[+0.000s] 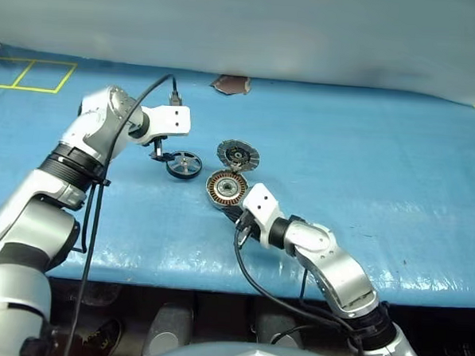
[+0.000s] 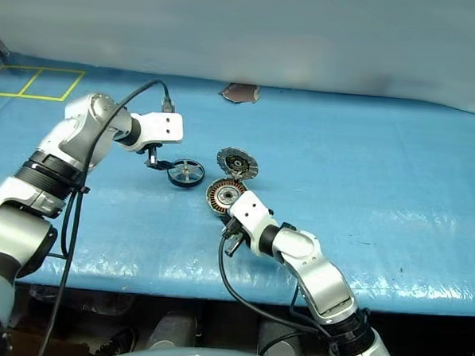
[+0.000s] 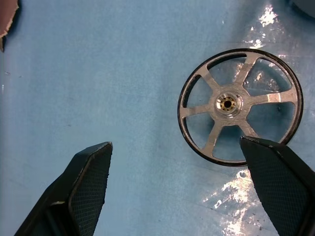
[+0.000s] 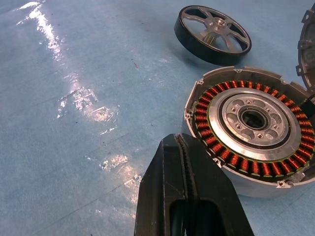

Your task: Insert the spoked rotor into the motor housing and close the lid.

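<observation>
The spoked rotor (image 1: 183, 165), a dark ring with silver spokes and hub, lies flat on the blue table cover. My left gripper (image 3: 182, 191) hangs open just above it. One finger (image 3: 278, 182) stands over the rotor's rim, the other finger (image 3: 88, 182) stands off to the side over bare cover. To the right of the rotor sits the motor housing (image 1: 227, 186), its copper windings (image 4: 216, 147) showing. Its ribbed lid (image 1: 237, 155) stands open at the far edge. My right gripper (image 4: 179, 140) is shut and empty, low at the housing's near side.
A brown torn patch (image 1: 230, 84) marks the cover's far edge. Yellow tape lines (image 1: 32, 75) run at the far left. Black cables (image 1: 252, 286) hang from both wrists, and the table's front edge (image 1: 216, 277) is close to the right arm.
</observation>
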Robot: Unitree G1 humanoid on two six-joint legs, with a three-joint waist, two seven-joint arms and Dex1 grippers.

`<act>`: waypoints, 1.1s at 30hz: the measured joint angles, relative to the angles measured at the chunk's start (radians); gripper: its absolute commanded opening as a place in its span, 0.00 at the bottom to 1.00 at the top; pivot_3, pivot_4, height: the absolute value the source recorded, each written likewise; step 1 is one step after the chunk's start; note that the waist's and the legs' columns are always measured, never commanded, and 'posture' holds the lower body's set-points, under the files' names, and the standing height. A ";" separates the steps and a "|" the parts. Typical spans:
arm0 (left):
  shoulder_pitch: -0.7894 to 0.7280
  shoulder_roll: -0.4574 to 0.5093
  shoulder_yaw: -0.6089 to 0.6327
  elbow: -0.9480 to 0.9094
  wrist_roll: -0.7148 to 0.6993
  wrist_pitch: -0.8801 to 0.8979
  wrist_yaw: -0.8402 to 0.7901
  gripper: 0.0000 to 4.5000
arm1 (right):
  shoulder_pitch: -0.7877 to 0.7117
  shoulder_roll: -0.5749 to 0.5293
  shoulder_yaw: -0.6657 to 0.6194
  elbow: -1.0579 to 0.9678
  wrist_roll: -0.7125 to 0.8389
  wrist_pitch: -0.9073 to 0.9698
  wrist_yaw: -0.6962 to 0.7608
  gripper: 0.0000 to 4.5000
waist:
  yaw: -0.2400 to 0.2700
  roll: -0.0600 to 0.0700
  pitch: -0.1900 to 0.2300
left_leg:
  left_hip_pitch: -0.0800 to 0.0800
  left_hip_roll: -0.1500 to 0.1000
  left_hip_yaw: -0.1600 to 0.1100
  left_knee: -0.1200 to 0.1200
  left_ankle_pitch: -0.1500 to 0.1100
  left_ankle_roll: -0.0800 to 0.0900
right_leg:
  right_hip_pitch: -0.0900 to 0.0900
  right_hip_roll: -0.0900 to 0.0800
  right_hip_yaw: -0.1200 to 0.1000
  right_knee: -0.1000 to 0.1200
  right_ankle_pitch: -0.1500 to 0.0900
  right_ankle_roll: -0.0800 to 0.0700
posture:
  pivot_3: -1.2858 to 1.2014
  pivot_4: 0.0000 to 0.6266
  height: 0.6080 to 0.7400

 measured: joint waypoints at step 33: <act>0.034 -0.097 0.011 0.085 0.036 -0.057 -0.063 0.60 | 0.004 -0.019 0.000 -0.041 0.000 0.058 -0.029 0.00 | 0.003 0.000 0.000 | 0.000 0.000 -0.001 0.004 0.000 0.000 | 0.002 0.001 0.000 0.002 0.002 0.003 | 0.52 0.24 1.00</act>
